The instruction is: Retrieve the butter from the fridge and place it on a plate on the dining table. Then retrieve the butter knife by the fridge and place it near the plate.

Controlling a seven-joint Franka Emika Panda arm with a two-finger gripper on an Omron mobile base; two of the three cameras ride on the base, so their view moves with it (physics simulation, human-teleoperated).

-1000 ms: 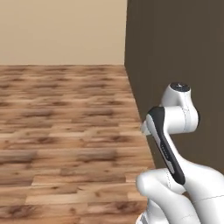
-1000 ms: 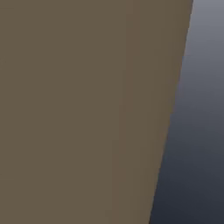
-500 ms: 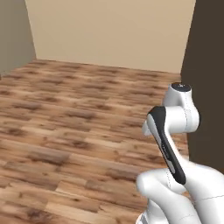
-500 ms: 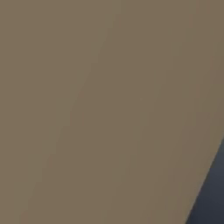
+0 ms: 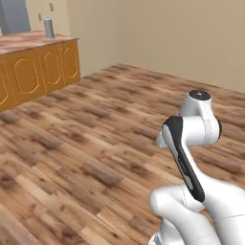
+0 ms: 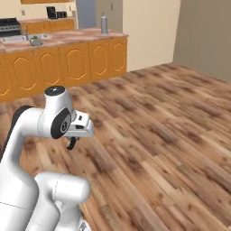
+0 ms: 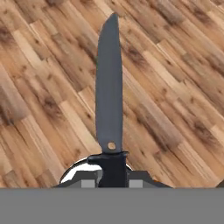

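Observation:
The butter knife (image 7: 109, 96) is a slim dark blade that points away from the hand over the wooden floor. My gripper (image 7: 113, 180) is shut on its black handle at the bottom of the hand view. In the right base view the gripper (image 6: 72, 142) is held up at the top end of the folded white arm, out over the floor. The fridge, the butter, the plate and the dining table are out of view.
A marbled counter on orange cabinets (image 6: 67, 58) runs along the back left, also seen as the counter (image 5: 33, 67) in the left base view. A grey cylinder (image 6: 104, 25) stands on its end. Beige walls (image 5: 191, 38) close the room. Bare wooden floor (image 6: 171, 135) stretches ahead.
The whole picture has swung as the base turns: the dark panel that was close by has left both views, and the orange-cabinet counter has come in. The arm's pose and grip look unchanged.

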